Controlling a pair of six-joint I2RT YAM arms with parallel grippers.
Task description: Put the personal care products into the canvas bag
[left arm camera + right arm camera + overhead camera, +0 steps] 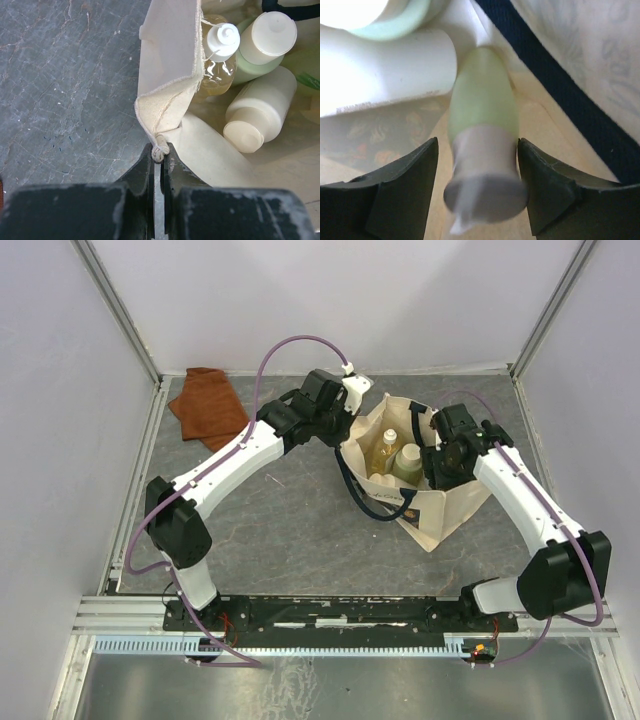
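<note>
Fingers of the left gripper are shut to a sliver, pinching a bunched corner of the canvas bag at its rim. Those of the right gripper stand apart, straddling the pale green bottle with cream spout cap. A gap shows on one side, and whether the other finger touches the cap cannot be told.

In the right wrist view that bottle's long axis runs 6 to 12 o'clock, cap at 6, inside the bag beside a navy handle.

From above, the bag sits at 3 o'clock of table centre, mouth open. In it are the amber bottle, the pale green cream-capped bottle and the cream-white bottle, the last with its cap toward 9 o'clock.
</note>
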